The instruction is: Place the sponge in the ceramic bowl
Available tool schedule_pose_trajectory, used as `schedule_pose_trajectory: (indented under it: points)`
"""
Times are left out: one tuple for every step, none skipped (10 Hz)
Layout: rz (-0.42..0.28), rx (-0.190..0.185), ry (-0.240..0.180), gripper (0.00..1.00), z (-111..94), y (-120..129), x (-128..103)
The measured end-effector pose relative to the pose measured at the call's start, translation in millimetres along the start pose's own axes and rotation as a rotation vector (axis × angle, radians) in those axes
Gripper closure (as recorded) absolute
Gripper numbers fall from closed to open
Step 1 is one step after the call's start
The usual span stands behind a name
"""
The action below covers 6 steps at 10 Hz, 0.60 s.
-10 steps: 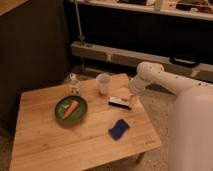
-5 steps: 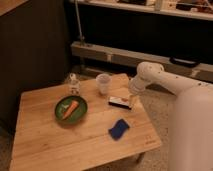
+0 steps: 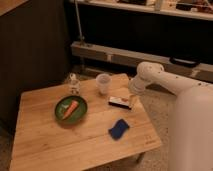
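Note:
A dark-blue sponge (image 3: 118,128) lies flat on the wooden table (image 3: 45,140) near its right front edge. The ceramic bowl (image 3: 70,110), a shallow dark-green dish, sits left of centre and holds an orange carrot-like piece (image 3: 71,108). My gripper (image 3: 133,101) hangs at the end of the white arm (image 3: 155,80), above the table's right side. It is over the right end of a flat white-and-red box (image 3: 120,102), behind the sponge and well to the right of the bowl.
A translucent whitish cup (image 3: 103,83) stands behind the box near the table's far edge. A small clear bottle-like object (image 3: 74,85) stands behind the bowl. A dark wall panel and a metal rail lie behind the table; terrazzo floor surrounds it.

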Motion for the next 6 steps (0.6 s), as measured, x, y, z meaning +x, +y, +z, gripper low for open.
schedule_pose_trajectory:
  points:
    - [0.000, 0.000, 0.000, 0.20, 0.0, 0.0, 0.0]
    - [0.000, 0.000, 0.000, 0.20, 0.0, 0.0, 0.0]
    - [-0.001, -0.001, 0.000, 0.20, 0.0, 0.2, -0.1]
    - [-0.005, -0.002, 0.003, 0.20, -1.1, 0.6, -0.6]
    - [-0.028, -0.004, 0.017, 0.20, -5.4, 4.8, -2.2]
    - [-0.061, -0.012, 0.046, 0.20, -11.6, 15.6, -7.2]
